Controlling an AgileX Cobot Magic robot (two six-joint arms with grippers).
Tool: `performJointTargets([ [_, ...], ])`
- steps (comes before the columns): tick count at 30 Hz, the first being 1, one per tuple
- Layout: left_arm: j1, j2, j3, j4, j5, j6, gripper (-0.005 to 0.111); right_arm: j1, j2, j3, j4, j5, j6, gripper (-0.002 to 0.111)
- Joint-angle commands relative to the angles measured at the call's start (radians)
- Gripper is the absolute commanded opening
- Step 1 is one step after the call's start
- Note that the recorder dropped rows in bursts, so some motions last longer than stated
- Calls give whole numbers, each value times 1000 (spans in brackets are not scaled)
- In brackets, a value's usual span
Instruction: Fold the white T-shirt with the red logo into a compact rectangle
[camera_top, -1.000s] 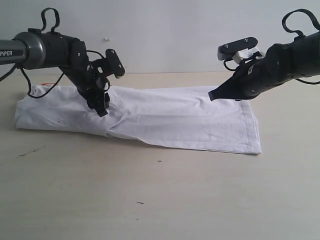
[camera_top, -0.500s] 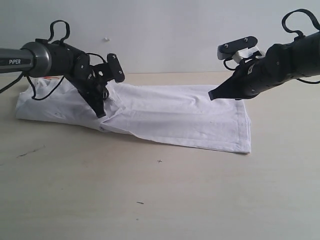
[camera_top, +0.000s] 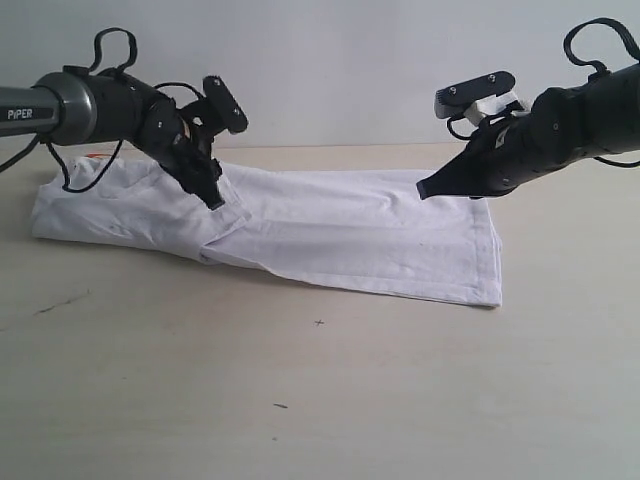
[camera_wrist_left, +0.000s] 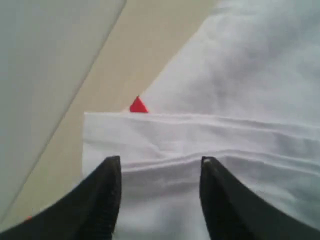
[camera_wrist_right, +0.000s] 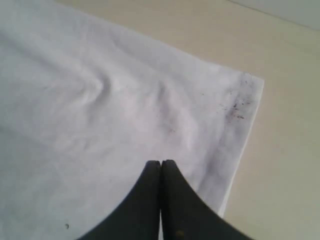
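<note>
The white T-shirt (camera_top: 330, 235) lies folded into a long band across the table, front side down. Most of the red logo is hidden; a small red corner (camera_wrist_left: 138, 105) pokes out from under a folded hem, and I cannot tell whether it belongs to the logo. My left gripper (camera_top: 215, 200) hovers just above the band's left part, jaws open over a hemmed fold (camera_wrist_left: 160, 162) with nothing between them. My right gripper (camera_top: 422, 190) hangs shut and empty above the band's right end (camera_wrist_right: 161, 162), close to the hem corner (camera_wrist_right: 245, 100).
The shirt rests on a beige tabletop (camera_top: 320, 400) with a pale wall behind it. A few small dark specks mark the table in front of the shirt (camera_top: 280, 405).
The left gripper has risen off the shirt and drawn back, with its jaws still apart. Early on the shirt's right end slid a little to the left. The right arm stayed still.
</note>
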Motion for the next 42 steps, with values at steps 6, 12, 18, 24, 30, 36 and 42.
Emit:
performJointTargets([
  [6, 175, -64, 14, -315, 406, -84, 11, -1, 55, -170, 5, 338, 31, 0],
  [12, 208, -64, 175, -351, 410, -62, 0, -1, 55, -118, 10, 334, 31, 0],
  [18, 207, -78, 296, -351, 412, -45, 0, -1, 55, -85, 20, 313, 35, 0],
  [24, 207, -166, 415, -351, 431, -19, 0, -1, 53, -77, 35, 314, 35, 0],
  [30, 207, -305, 520, -351, 517, -4, 0, -1, 53, -77, 53, 311, 35, 0],
  [36, 207, -445, 556, -356, 382, -61, 0, 1, 53, -77, 79, 322, 31, 0],
  [42, 207, -502, 556, -498, 183, -140, 0, 7, 87, -77, 86, 295, 31, 0],
])
